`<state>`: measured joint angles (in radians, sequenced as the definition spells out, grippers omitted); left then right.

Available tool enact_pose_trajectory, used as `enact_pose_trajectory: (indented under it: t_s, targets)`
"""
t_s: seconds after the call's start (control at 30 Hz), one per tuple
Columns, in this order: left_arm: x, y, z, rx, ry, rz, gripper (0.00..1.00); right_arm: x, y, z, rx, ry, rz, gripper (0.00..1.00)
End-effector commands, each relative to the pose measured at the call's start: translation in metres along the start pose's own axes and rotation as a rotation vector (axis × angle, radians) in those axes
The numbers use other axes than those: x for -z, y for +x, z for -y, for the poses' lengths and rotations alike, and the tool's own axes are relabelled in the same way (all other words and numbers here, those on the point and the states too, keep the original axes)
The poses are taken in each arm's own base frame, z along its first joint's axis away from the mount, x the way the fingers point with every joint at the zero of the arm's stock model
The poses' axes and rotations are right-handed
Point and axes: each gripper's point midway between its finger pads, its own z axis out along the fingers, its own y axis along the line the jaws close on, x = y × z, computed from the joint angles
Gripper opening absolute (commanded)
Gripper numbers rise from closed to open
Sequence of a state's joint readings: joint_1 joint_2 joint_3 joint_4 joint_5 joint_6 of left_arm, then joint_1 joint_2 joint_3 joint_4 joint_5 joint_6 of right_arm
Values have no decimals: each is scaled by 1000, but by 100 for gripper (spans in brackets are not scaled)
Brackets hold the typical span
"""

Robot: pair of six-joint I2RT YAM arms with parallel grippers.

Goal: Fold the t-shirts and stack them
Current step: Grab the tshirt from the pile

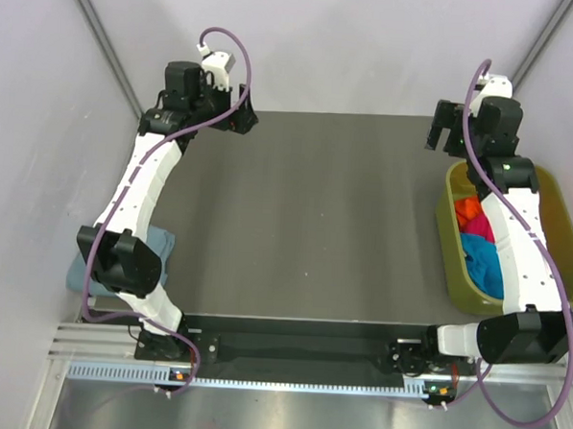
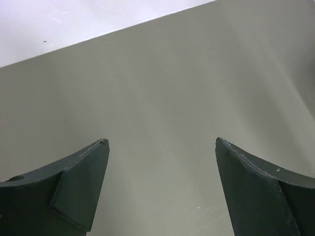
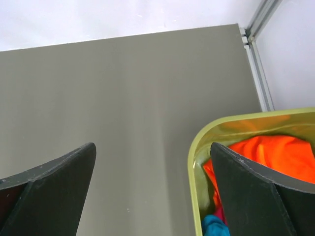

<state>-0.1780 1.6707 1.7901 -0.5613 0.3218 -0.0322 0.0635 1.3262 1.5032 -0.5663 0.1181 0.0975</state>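
Four t-shirts, top view: three are lying bunched in the olive bin [image 1: 564,205], and one is lying outside it.
Bin, top view: it is sitting at the right edge of the table [image 1: 315,226], under the right arm.
Bin contents, top view: the orange t-shirt [image 1: 469,207] is lying at the far end, the crimson t-shirt [image 1: 478,226] is touching it, and the turquoise t-shirt [image 1: 483,265] is lying nearest the arm bases.
Grey-blue t-shirt [image 1: 160,242], top view: it is lying folded at the table's near-left edge, partly hiding under the left arm's elbow.
Left gripper [image 1: 245,116], top view: it is hovering over the far-left corner, well apart from every shirt.
Right gripper [image 1: 444,141], top view: it is hovering at the far-right corner, just beside the bin's far end.
Left wrist view: the fingers are standing spread wide and gripping nothing, with bare table showing between them.
Right wrist view: the fingers are standing spread wide and gripping nothing. One finger is hanging over the table, the other over the bin rim. Orange cloth is filling the bin's far end, with slivers of crimson and turquoise showing nearer the camera.
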Motion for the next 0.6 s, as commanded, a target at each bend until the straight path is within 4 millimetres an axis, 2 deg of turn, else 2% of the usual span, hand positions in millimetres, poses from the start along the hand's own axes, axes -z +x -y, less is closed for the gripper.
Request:
enact_pose_trajectory:
  t_s: [0.0,0.27,0.33,0.43,0.47,0.53,0.57]
  targets:
    - [22,-28,14,-18,25,92,93,11,-22,7,9,34,90,100]
    - [18,-11,-5,-40,-65,54,92,2,-19,18,166,63,70,100]
    - [19,-10,-5,-38,-62,48,92,3,-17,15,153,39,70,100]
    - [16,-10,-3,-26,-51,48,92,1,-13,19,5,-2,53,100]
    - [15,-9,-2,-23,-46,47,92,-1,-8,41,-53,36,36,100]
    - [14,-9,-1,-19,-34,48,91,-6,0,56,-143,43,-1,100]
    - [13,-8,-2,-19,-40,45,91,-5,3,81,-180,98,-19,100]
